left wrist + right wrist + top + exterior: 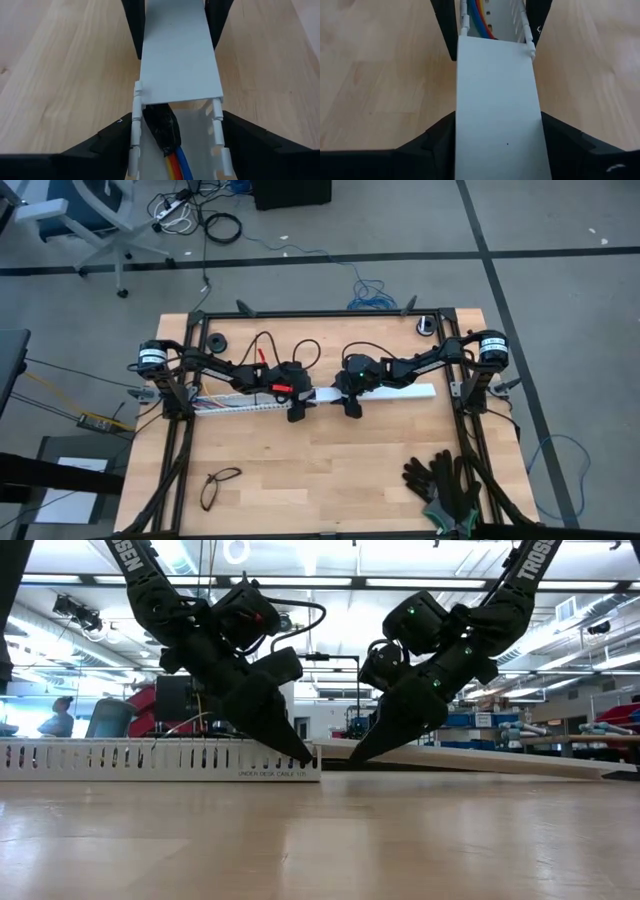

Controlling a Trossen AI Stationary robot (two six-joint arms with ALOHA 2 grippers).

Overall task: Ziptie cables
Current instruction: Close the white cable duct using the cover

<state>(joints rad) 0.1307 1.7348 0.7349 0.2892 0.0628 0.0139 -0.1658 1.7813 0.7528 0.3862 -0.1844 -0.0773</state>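
Observation:
A white slotted rail (pixel 235 404) lies on the table at the left. The cables (pixel 175 160), red, yellow and blue with a black-wrapped end, lie inside it. A flat white cover strip (pixel 400 393) runs on toward the right, and its left end (pixel 180 85) sits on the rail's right end. My left gripper (pixel 297 412) is part open across the rail's right end. My right gripper (pixel 352 408) faces it, part open across the cover's left end. In the low view both grippers, left (pixel 305 755) and right (pixel 355 755), slant down to the table. My left gripper has the rail's two slotted side walls (pixel 134 135) between its fingers, one finger outside each wall, near the rail's right end. It comes slanting down from the table's left, pointing along the rail. The rail rests on the table. My right gripper pinches the cover strip's two long edges (pixel 462 125) between its fingers, near the strip's left end. It comes slanting down from the table's right, pointing along the strip. The strip is tilted, its left end up on the rail and its right end (pixel 625 772) on the table.
A pair of glasses (pixel 220 485) lies near the front left and black gloves (pixel 445 485) lie at the front right. A black roll (pixel 217 340) and a ring (pixel 428 326) sit by the far edge. Bare wood lies in front of the rail.

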